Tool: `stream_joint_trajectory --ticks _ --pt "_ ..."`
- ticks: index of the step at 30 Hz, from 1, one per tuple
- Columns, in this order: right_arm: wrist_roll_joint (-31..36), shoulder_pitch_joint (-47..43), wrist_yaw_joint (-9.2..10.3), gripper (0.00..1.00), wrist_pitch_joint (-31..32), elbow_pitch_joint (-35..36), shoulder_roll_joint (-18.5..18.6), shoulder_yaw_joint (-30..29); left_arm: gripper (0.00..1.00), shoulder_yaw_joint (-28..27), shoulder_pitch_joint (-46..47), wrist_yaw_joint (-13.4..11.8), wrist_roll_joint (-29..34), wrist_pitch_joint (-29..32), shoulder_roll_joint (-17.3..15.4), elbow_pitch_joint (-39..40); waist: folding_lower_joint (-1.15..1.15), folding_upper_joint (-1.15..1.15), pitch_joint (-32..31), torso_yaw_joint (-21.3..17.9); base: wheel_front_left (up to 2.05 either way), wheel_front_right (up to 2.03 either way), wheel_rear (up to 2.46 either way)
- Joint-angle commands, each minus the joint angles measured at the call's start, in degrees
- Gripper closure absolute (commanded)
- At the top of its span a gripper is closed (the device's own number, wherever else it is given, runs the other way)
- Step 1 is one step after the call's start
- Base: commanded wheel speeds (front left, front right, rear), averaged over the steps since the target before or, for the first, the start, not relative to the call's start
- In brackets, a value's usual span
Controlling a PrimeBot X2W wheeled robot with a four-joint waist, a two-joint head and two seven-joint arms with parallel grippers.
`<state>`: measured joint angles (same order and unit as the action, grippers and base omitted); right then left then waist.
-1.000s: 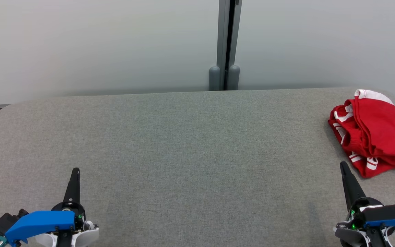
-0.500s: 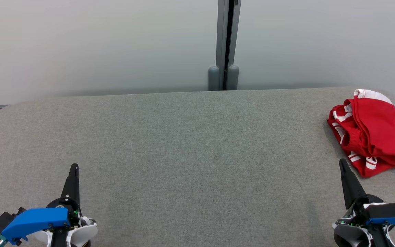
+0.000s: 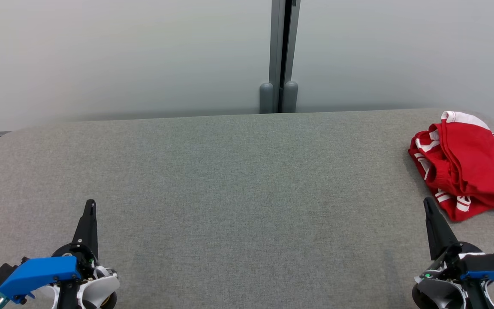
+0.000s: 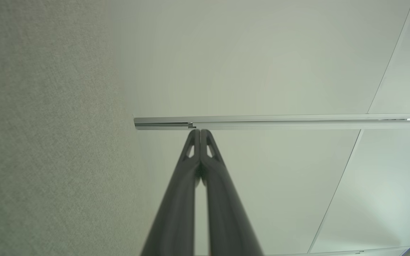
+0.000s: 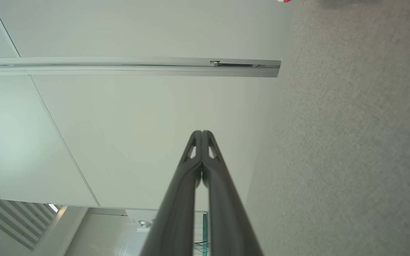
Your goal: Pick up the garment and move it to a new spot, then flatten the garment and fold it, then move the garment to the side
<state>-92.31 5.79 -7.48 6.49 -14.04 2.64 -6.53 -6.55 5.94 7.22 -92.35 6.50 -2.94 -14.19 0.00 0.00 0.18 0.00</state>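
Red garment (image 3: 465, 163) sits folded (right edge of table (image 3: 230, 171)).

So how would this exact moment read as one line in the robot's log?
item: folded red-and-white fabric garment, far right of grey felt table | left gripper: shut, empty | right gripper: shut, empty, just short of garment

The garment (image 3: 465, 163) is red cloth with white stripes, a white band and white lettering, folded into a layered bundle resting on the grey surface (image 3: 247, 184). It lies just ahead and to the right of the right claw (image 3: 426, 202), clear of its tip, and well apart from the left claw (image 3: 89, 204).
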Motion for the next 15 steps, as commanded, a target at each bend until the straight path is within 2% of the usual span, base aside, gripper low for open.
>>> stream_joint_trajectory --ticks 1,15 --pt "-0.17 0.87 -0.02 1.00 0.16 -0.10 0.44 0.01 1.00 -0.15 0.62 0.51 -0.10 0.28 0.14 0.23 0.00 0.00 0.00 0.00 0.00 0.00 0.00" --pt "-0.17 0.82 -0.02 1.00 0.15 -0.09 0.43 0.01 1.00 -0.14 0.61 0.38 -0.11 0.26 0.12 0.24 0.00 0.00 0.00 0.00 0.00 0.00 0.00"
